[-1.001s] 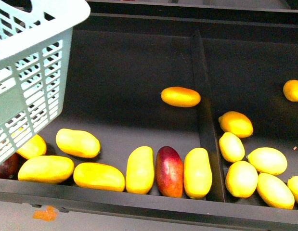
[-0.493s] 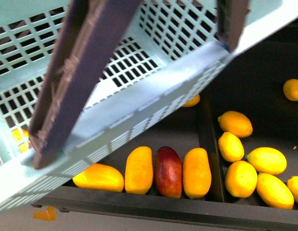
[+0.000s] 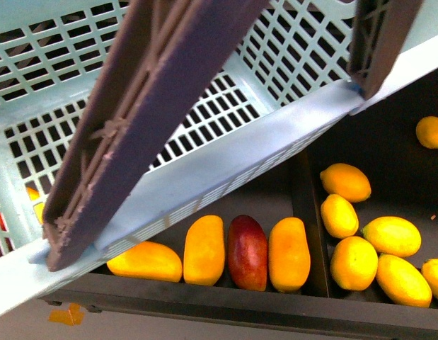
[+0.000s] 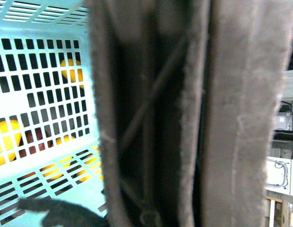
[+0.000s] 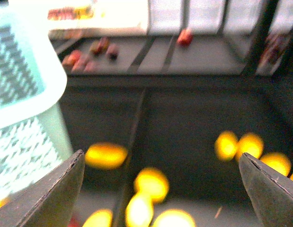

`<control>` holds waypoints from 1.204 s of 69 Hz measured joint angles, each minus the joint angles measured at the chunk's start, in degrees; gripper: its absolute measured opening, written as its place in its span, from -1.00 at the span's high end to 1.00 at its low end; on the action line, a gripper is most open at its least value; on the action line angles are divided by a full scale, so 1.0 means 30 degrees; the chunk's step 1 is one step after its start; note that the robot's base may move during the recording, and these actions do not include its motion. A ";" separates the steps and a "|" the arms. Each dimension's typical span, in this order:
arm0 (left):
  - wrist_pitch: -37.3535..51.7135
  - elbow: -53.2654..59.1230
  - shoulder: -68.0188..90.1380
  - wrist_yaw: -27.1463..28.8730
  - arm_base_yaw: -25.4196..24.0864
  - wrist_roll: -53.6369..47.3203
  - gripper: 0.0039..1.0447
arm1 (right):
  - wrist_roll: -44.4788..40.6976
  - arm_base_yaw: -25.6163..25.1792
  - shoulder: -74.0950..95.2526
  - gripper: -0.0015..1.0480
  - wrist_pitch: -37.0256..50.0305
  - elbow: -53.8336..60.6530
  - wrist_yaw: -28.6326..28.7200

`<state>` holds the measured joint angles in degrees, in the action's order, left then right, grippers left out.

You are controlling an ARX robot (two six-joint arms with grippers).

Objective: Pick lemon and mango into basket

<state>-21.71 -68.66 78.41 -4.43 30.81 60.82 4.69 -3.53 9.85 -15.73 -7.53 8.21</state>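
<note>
The basket [image 3: 240, 159] has swung further across the front view than half a second ago. A second ago it took up only the upper left corner. Its tilted rim now lies lower and further right, and its brown handle [image 3: 148, 120] looms larger. The lone mango that peeped out under the rim half a second ago is now covered.

Below the basket's rim, four fruits lie where they were along the near wall of the black bin [image 3: 204, 301]. Three are yellow-orange mangoes [image 3: 204, 249], and a dark red mango [image 3: 248, 252] sits between the second and third. To the right of the basket, past the divider [image 3: 303, 205], the lemons [image 3: 354, 263] have not shifted.

The other mangoes are hidden behind the basket. Only scraps of yellow and red show through its slots.

In the left wrist view the handle [image 4: 231, 118] fills most of the picture, with the basket's slotted wall [image 4: 89, 179] beside it. The left gripper cannot be made out, so its grip cannot be told.

The right wrist view is blurred. The right gripper [image 5: 160, 156] is spread wide and holds nothing, with the basket [image 5: 28, 75] at one side.
</note>
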 joint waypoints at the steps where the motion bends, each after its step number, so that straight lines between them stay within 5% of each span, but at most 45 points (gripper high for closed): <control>1: 0.0000 0.0000 0.0000 0.0036 -0.0015 0.0000 0.74 | 0.0488 -0.0342 0.1260 -0.83 -0.1253 -0.0597 0.0619; 9: 0.0000 0.0000 0.0000 -0.0058 0.0015 -0.0073 0.74 | 0.1909 -0.1304 0.5493 -0.83 -0.2936 -0.1399 0.0940; 44: 0.0000 -0.0036 0.0000 -0.0007 0.0015 -0.0044 0.74 | 0.9377 -0.1690 2.4888 -0.83 0.7453 -0.6360 -0.3009; 63: 0.0000 -0.0029 0.0000 -0.0226 0.0022 -0.0036 0.74 | 1.5839 -0.0758 3.2428 -0.83 0.6368 -1.0812 -0.4743; 83: 0.0000 -0.0029 0.0007 -0.0066 0.0015 -0.0051 0.74 | 1.9190 0.0780 3.6064 -0.83 0.5814 -1.3449 -0.4918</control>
<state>-21.71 -68.75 78.43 -4.62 30.85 60.66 62.26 -1.19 118.04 1.72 -47.88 -6.55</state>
